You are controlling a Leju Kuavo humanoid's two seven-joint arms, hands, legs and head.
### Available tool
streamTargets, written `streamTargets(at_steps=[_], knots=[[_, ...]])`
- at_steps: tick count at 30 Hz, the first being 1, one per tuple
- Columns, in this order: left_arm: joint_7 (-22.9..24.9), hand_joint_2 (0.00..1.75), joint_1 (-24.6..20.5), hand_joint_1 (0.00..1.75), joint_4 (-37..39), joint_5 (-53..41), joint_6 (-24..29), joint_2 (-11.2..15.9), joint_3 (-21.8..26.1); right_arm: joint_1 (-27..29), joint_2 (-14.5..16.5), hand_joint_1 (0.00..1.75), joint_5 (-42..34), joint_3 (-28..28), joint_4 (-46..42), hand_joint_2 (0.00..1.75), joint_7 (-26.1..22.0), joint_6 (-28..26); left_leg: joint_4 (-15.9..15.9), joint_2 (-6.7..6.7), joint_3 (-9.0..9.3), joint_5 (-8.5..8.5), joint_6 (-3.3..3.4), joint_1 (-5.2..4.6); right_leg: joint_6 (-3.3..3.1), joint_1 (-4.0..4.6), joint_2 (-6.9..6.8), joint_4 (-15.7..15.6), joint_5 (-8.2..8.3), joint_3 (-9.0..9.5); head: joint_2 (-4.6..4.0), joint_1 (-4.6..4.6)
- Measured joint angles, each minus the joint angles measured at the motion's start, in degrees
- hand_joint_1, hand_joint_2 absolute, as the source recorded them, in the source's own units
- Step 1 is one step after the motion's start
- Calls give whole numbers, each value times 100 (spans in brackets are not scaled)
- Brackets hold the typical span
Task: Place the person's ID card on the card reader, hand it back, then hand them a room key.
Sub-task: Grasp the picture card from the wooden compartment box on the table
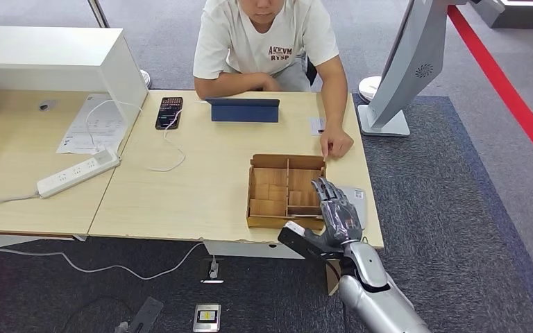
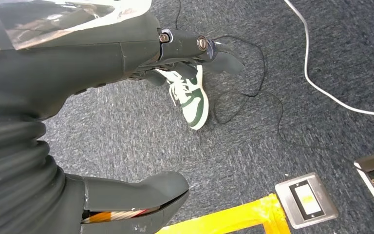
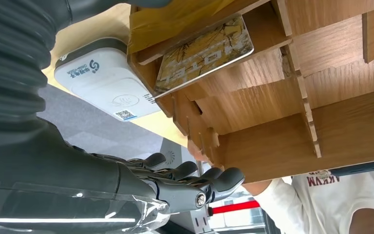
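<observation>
my right hand [image 1: 334,211] stood at the lower right of the head view, upright over the right edge of the partitioned light-wood organiser box [image 1: 269,196], its fingers [image 1: 325,189] spread apart and holding nothing. in the right wrist view a glossy patterned hotel room key card [image 3: 205,52] leaned in the box compartment toward the upper middle of the frame, with the white rounded card reader [image 3: 104,80] just beside the box at the upper left. nothing lay on the reader that i could see. a small pale card [image 1: 317,125] sat on the desk right of centre in the head view, near the seated person's resting hand [image 1: 336,144]; whether it was the id card i could not tell. i judged the step in hand to be the room key. the next move called for lowering my fingers into that compartment and pinching the card's free edge. my left hand [image 2: 126,53] hung over grey carpet [image 2: 253,146], fingers loosely apart and empty.
</observation>
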Motion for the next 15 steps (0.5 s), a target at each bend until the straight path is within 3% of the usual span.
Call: streamTargets(at_steps=[11, 13, 15], knots=[[0, 175, 0, 0, 0, 13, -3, 6, -40, -66, 28, 3, -1, -4, 118, 175, 2, 7, 0, 0, 1, 0, 0, 0, 0, 0, 0, 0, 0, 0, 0, 0], [3, 175, -1, 0, -1, -5, -6, 7, -44, -69, 30, 57, -5, -5, 129, 175, 2, 9, 0, 0, 1, 0, 0, 0, 0, 0, 0, 0, 0, 0, 0, 0], [9, 175, -3, 0, -2, -22, -10, 7, -55, -71, 32, 140, -9, -5, 145, 175, 2, 14, 0, 0, 1, 0, 0, 0, 0, 0, 0, 0, 0, 0, 0, 0]])
